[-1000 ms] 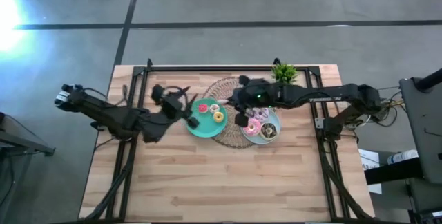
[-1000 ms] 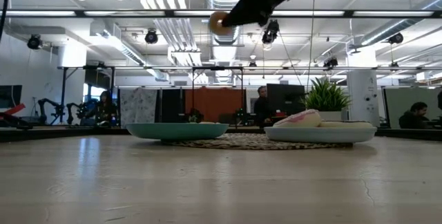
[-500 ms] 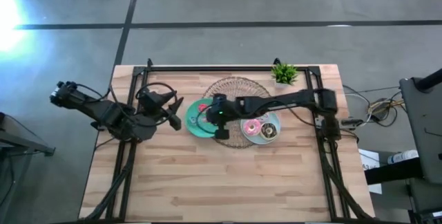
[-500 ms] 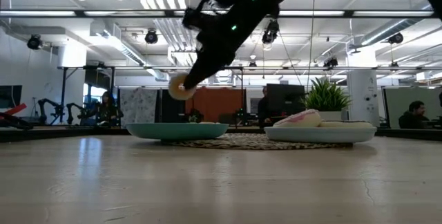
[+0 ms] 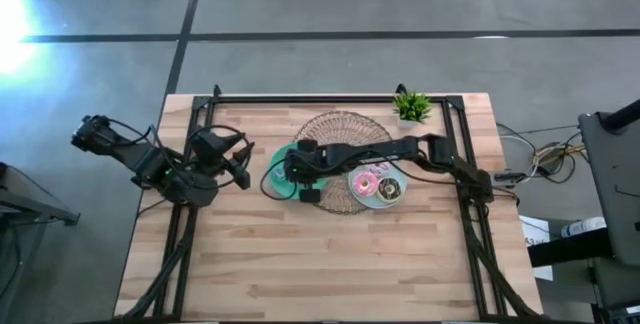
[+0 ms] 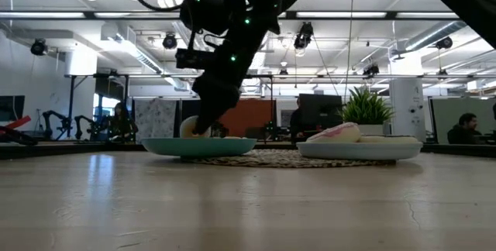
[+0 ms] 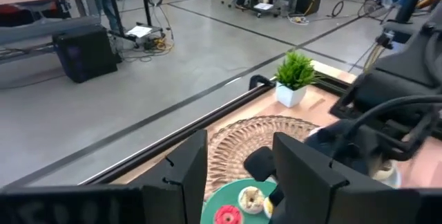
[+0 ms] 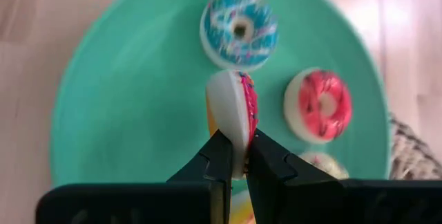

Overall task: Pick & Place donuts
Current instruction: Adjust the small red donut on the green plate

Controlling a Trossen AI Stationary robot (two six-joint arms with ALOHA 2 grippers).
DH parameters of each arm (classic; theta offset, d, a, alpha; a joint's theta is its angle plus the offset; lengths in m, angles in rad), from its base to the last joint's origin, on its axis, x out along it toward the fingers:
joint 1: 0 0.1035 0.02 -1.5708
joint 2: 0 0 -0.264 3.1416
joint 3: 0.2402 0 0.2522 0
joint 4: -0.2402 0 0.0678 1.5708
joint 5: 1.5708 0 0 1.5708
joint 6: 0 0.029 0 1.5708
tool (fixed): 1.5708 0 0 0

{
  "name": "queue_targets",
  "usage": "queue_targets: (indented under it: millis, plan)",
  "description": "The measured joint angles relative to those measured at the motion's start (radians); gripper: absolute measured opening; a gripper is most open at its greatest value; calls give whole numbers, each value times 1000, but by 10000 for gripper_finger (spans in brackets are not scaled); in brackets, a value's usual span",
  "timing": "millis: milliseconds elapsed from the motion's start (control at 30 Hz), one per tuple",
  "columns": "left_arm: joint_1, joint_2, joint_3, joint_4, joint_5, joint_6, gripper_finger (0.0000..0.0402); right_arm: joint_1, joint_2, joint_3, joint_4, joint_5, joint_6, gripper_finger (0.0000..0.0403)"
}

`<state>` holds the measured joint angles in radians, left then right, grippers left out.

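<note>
My right gripper point(image 8: 235, 156) pinching small pink-frosted donut point(image 8: 232, 113) on edge, low over teal plate point(image 8: 124, 106). Risk: release on edge, donut rolls into blue donut point(image 8: 239, 28) or off rim. Left gripper point(image 7: 235, 175) part open, empty, beside plate.

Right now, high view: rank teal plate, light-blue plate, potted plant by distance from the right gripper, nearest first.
1. teal plate: directly under the right gripper, left of the woven mat.
2. light-blue plate: on the mat's right side.
3. potted plant: far back-right corner of the table.
</note>
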<state>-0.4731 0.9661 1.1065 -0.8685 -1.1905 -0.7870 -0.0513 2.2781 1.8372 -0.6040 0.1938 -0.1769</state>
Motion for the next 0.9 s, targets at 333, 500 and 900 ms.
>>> queue_targets:
  millis: [333,500,900]
  plan:
    - [-9,-72,-44,-51,-16,-38,140,-1,27,54,-78,58,13,22]
    - [-18,-103,-84,-48,-16,-60,140,3,30,44,-108,37,18,22]
    - [-28,-123,-131,-44,-40,-106,140,13,30,54,-126,-75,20,102]
